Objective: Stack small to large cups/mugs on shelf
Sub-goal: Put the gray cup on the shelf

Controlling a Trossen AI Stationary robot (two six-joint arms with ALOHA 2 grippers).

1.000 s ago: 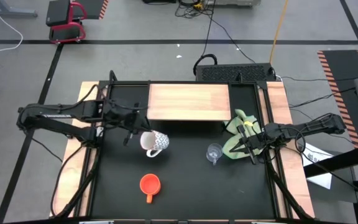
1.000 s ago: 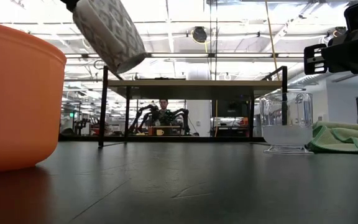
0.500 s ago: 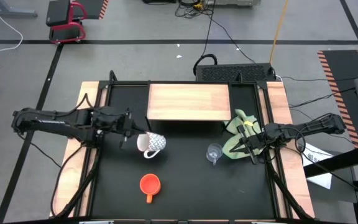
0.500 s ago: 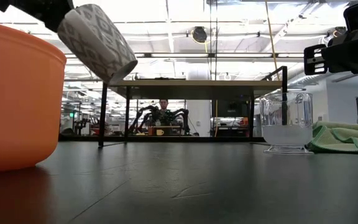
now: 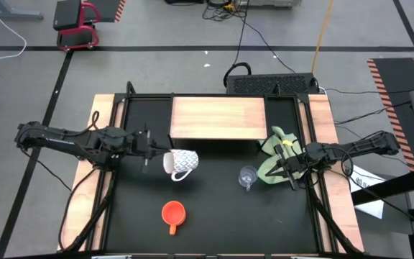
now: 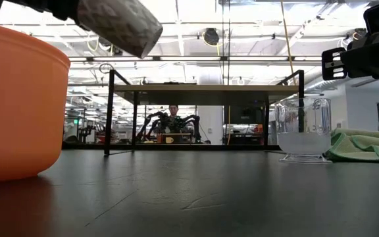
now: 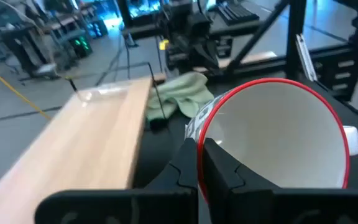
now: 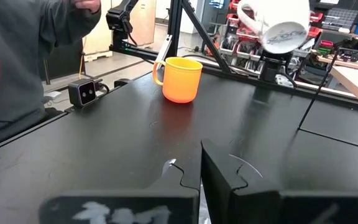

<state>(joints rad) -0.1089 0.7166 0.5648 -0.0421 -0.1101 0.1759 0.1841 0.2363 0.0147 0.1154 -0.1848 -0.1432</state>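
Left pincer point(image 5: 152, 149) clamped on the white mug's point(image 5: 182, 162) rim, mug lying sideways in the air; shelf point(image 5: 218, 119) sits at left in the left wrist view. Right pincer point(image 5: 284, 167) waits closed.

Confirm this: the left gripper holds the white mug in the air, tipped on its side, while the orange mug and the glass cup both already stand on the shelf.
Not quite. The left gripper does hold the white mug tipped in the air, but the orange mug and the glass cup both stand on the black tabletop, not on the shelf. The high view shows the shelf bare.
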